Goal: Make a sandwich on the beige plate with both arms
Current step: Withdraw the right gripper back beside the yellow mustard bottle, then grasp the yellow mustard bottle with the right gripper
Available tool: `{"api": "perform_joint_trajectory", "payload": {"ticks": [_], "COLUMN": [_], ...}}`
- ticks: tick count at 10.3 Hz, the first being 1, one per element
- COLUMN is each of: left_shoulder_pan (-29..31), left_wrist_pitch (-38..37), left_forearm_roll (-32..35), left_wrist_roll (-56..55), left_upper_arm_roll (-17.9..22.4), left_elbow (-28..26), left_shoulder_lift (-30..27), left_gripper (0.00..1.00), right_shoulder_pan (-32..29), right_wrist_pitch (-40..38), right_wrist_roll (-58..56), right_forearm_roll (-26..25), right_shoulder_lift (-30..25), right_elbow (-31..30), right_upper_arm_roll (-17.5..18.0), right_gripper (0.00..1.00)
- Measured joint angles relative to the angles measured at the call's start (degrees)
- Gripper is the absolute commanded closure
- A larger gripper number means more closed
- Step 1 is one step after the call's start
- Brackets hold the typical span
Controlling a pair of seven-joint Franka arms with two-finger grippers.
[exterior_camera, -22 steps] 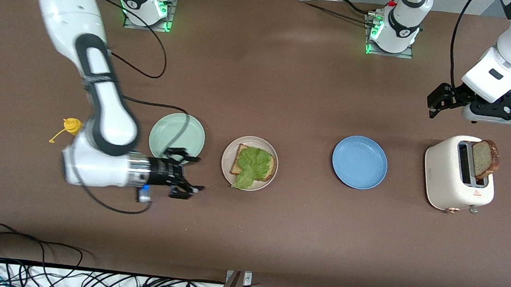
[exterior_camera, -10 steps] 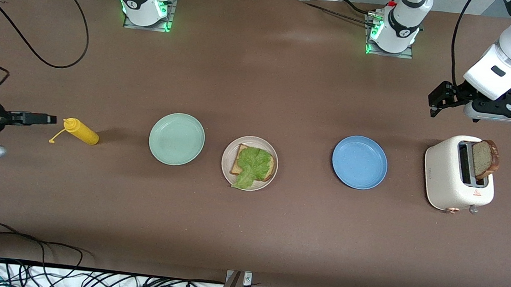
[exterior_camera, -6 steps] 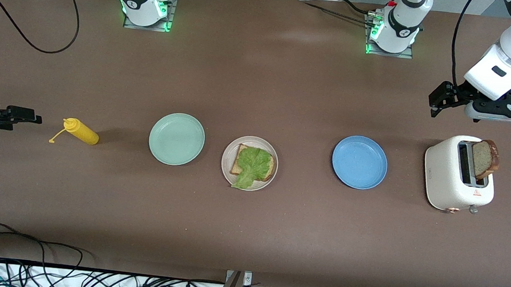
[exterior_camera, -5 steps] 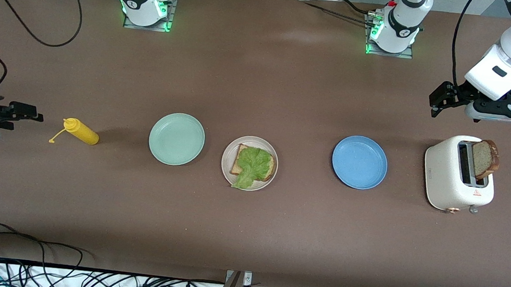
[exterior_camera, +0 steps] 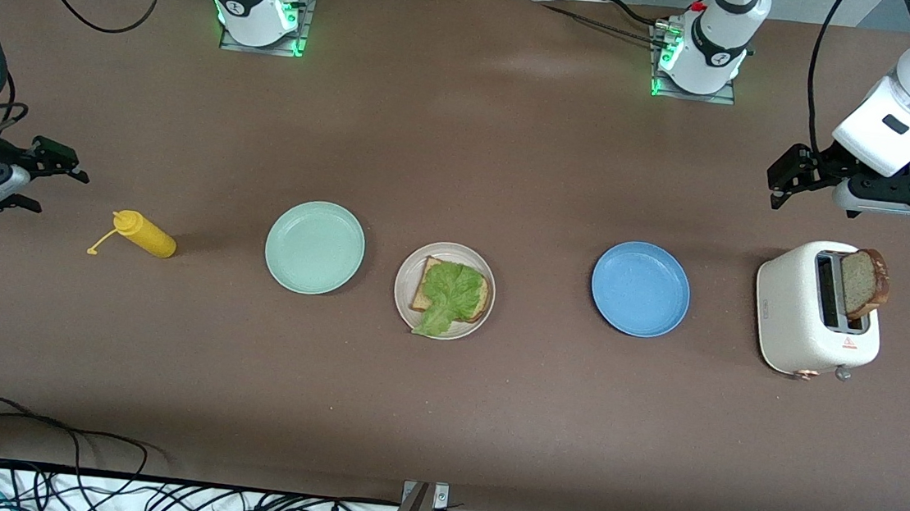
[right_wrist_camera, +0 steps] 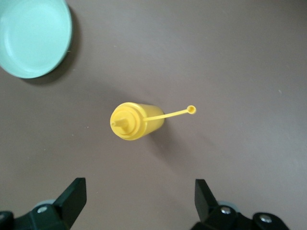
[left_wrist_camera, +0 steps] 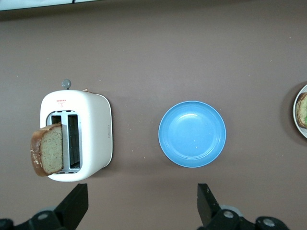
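The beige plate sits mid-table with one bread slice on it and a green lettuce leaf lying on the slice. A second bread slice stands up out of the white toaster at the left arm's end; it also shows in the left wrist view. My left gripper is open and empty over bare table beside the toaster. My right gripper is open and empty over the table at the right arm's end.
A yellow squeeze bottle stands beside the right gripper, under it in the right wrist view. A mint-green plate lies between the bottle and the beige plate. A blue plate lies between the beige plate and the toaster.
My right arm has swung away from beside the beige plate to the right arm's end of the table, past the yellow bottle. The left gripper has shifted slightly.
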Motion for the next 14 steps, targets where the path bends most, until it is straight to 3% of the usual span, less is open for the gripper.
{"api": "perform_joint_trajectory", "payload": {"ticks": [5, 9, 14], "left_shoulder_pan": [0.00, 0.19, 0.24], "left_wrist_pitch": [0.00, -0.04, -0.13], "left_forearm_roll": [0.00, 0.00, 0.00], "left_wrist_roll": [0.00, 0.00, 0.00], "left_upper_arm_roll": [0.02, 0.15, 0.16], "left_elbow": [0.03, 0.03, 0.03], "left_shoulder_lift": [0.00, 0.02, 0.06], "left_gripper": [0.00, 0.00, 0.00], "right_shoulder_pan": [-0.02, -2.72, -3.60], "right_wrist_pitch": [6.97, 7.04, 6.89], "right_wrist_roll": [-28.49, -50.92, -61.22], "right_forearm_roll": [15.21, 30.26, 38.24], "right_shoulder_lift": [1.80, 8.00, 12.44], "right_elbow": [-6.36, -6.85, -6.80], "right_upper_arm_roll": [-2.65, -3.90, -3.83], "right_gripper": [0.00, 0.00, 0.00]}}
